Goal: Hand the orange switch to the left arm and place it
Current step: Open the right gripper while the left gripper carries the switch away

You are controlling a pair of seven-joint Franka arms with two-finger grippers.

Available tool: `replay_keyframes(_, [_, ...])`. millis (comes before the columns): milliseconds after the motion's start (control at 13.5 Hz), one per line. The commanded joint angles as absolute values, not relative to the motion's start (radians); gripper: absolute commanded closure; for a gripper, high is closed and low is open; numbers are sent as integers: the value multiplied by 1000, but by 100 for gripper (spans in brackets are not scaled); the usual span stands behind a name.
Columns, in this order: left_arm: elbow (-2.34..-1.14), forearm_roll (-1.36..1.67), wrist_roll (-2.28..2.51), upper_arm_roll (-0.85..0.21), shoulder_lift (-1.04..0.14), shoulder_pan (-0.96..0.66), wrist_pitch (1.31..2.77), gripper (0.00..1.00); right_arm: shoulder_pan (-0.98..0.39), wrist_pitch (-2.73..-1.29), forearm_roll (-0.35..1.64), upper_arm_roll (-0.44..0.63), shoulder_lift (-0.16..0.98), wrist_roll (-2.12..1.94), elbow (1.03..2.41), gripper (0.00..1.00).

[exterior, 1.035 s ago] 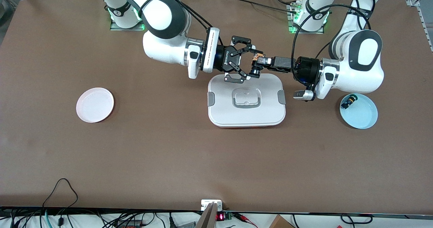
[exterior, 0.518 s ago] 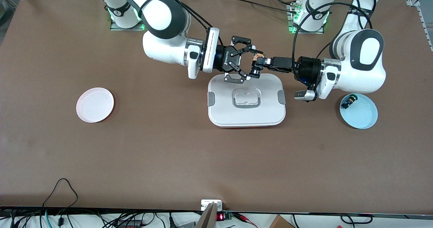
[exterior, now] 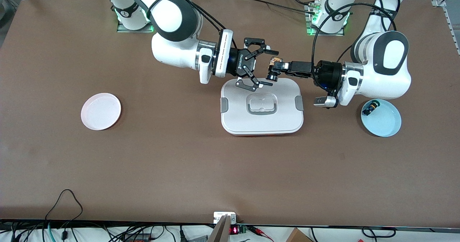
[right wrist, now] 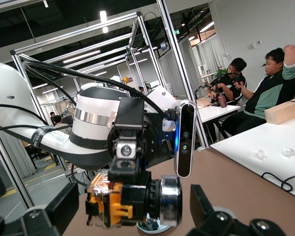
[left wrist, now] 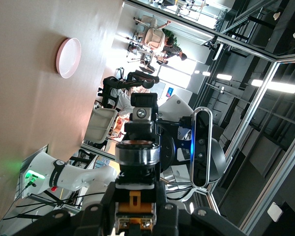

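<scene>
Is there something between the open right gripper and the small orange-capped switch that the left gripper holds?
Nothing visible. The orange-capped switch, shut in the left gripper, faces the open right gripper directly, both in the air over the edge of the large white plastic box.

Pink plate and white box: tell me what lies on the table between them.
Nothing: in the front view the table is bare brown surface from the pink plate to the white box.

You are looking at aluminium framing (right wrist: 174, 46) rising past glowing ceiling lights (right wrist: 103, 15), while two people are sitting at a white desk (right wrist: 265, 135).
</scene>
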State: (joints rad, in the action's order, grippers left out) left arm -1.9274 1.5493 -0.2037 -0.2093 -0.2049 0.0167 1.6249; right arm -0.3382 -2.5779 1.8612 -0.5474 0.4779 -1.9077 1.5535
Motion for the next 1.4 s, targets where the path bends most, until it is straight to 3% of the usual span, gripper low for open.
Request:
replay_keyframes(0, [-1922, 1557, -216, -209, -198, 21, 1628, 74, -339, -2579, 1882, -542, 489, -1913, 1531, 0])
replay_keyframes(518, [-1862, 1223, -227, -203, -199, 61, 1611, 74, -224, -2392, 1844, -538, 477, -1907, 1545, 0])
replay_keyframes(1331, [-1760, 535, -503, -201, -252, 138, 1611, 74, 75, -1887, 1428, -538, 477, -1755, 1568, 0])
